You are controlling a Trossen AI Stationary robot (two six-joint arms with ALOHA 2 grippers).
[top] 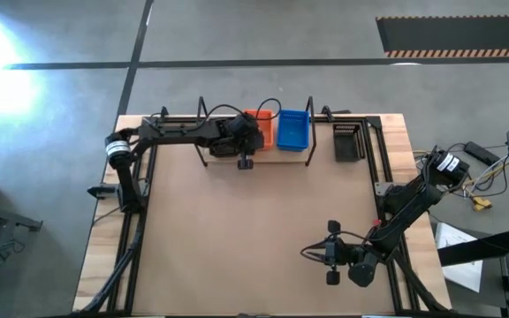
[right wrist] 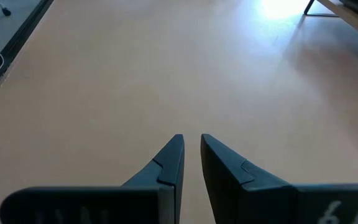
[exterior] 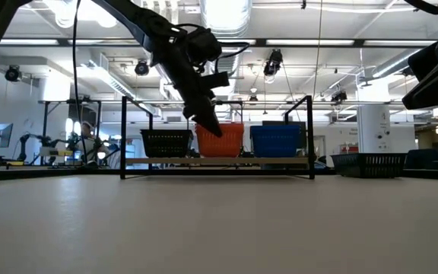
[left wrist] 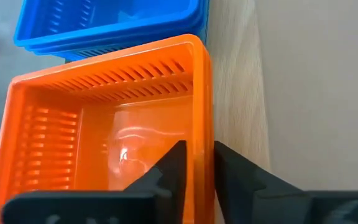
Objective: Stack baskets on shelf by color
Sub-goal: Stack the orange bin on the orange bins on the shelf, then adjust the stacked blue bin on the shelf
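The wire-framed shelf (top: pixel 254 146) stands at the table's far edge. In the low view a black basket (exterior: pixel 166 142), an orange basket (exterior: pixel 226 141) and a blue basket (exterior: pixel 274 141) sit side by side on its plank. My left arm hides the black one from above. My left gripper (left wrist: pixel 197 149) reaches in from the table's left and is shut on the orange basket (left wrist: pixel 104 124), beside the stacked blue baskets (left wrist: pixel 110 22). My right gripper (right wrist: pixel 192 142) hovers shut over bare table near the near right corner (top: pixel 332 253). My left gripper straddles the orange basket's near-side wall (left wrist: pixel 202 106), near the middle. One finger is inside the basket and one outside. The fingers come slanting down from above and the table's left. The basket stands upright with its base on the shelf plank.
Another black basket (top: pixel 349 141) lies on the table just right of the shelf, also seen low at the right (exterior: pixel 367 161). The shelf's upright wire loops (exterior: pixel 123 137) flank the baskets. The broad brown tabletop (top: pixel 254 230) stretches between the shelf and my right arm.
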